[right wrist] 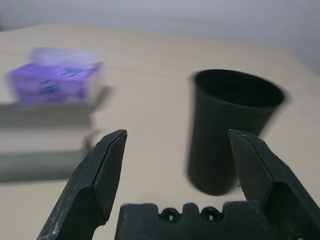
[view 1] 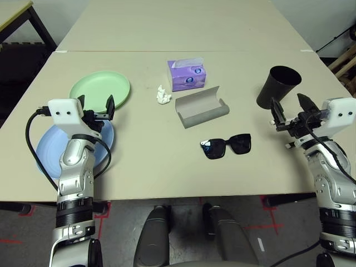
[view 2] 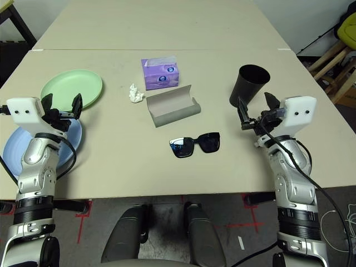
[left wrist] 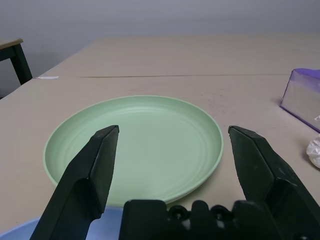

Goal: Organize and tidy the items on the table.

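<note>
- Counter: carries every item.
- Far plate: at left, with the near plate just in front of it, edges overlapping.
- Tissue box: centre rear; tissue wad just left of it.
- Glasses case: lies open in front of the box.
- Sunglasses: in front of the case.
- Cup: upright at right.

Second beige table abuts far edge of main one. Dark-legged table with yellowish top at far left. Pale wall behind, far right. Wooden furniture at right, yellow-green object atop it. Grey floor below near edge, red tape marks on it.
</note>
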Robot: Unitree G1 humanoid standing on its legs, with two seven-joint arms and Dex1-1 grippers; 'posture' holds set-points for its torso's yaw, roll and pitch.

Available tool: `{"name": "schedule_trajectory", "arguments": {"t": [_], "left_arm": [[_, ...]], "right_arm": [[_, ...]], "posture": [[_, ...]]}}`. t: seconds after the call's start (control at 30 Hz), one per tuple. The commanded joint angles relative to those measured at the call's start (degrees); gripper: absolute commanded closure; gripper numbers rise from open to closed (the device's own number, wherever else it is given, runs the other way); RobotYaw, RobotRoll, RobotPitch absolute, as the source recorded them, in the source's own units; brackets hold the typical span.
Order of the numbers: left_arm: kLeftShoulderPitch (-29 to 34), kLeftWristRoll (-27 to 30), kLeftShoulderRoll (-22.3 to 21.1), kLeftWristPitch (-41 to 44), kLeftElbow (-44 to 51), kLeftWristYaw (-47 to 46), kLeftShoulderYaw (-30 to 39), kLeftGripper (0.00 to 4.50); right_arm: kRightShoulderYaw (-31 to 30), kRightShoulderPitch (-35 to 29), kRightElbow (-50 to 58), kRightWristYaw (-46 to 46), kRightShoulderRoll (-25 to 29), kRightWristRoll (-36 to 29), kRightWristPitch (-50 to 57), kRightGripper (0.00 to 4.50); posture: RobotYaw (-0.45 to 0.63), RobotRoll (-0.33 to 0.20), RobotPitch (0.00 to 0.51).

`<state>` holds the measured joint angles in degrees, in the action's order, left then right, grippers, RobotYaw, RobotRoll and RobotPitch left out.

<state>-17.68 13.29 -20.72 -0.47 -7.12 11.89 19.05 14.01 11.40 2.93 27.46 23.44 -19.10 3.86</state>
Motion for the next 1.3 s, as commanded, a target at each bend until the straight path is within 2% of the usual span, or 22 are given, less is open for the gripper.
{"name": "schedule_trajectory", "arguments": {"t": [0.03, 0.2, 0.33, 0.5, 0.73, 0.97, 1.3], "left_arm": [[0.8, 0.11, -0.28, 0.45, 0.36, 0.59, -0.31, 0.04], [0.61, -0.01, -0.48, 0.54, 0.17, 1.21, -0.63, 0.04], [0.4, -0.13, -0.96, 0.81, 0.07, 2.67, -1.31, 0.04], [0.77, -0.18, -1.29, 1.28, 0.5, 3.31, -1.49, 0.04], [2.47, -0.24, -0.87, 2.15, 2.95, 2.84, -1.61, 0.04], [3.61, -0.08, -1.21, 3.27, 4.52, 2.81, -1.19, 0.04], [3.8, 0.36, -1.04, 3.74, 4.63, 3.79, -1.84, 0.04]], "right_arm": [[-1.42, -0.28, -0.7, 9.0, 2.64, -3.07, -1.6, 0.0], [-4.21, 3.89, -4.74, 21.06, 7.49, -5.72, 0.09, 0.0], [-8.84, 8.22, -9.91, 32.25, 11.89, -3.53, -2.93, 0.0], [-12.02, 14.03, -16.61, 39.2, 11.5, -2.11, -7.44, 0.0], [-12.89, 15.74, -22.14, 41.98, 7.5, -1.32, -15.38, 0.0], [-12.27, 14.34, -19.07, 42.17, 6.51, -4.41, -11.32, 0.0], [-12.61, 14.21, -17.05, 43.67, 7.59, -4.36, -11.05, 0.0]], "posture": [[0.13, 0.0, 0.156], [0.13, 0.0, 0.155], [0.14, 0.0, 0.158], [0.16, 0.0, 0.162], [0.18, 0.0, 0.167], [0.19, 0.0, 0.169], [0.19, 0.0, 0.168]]}}
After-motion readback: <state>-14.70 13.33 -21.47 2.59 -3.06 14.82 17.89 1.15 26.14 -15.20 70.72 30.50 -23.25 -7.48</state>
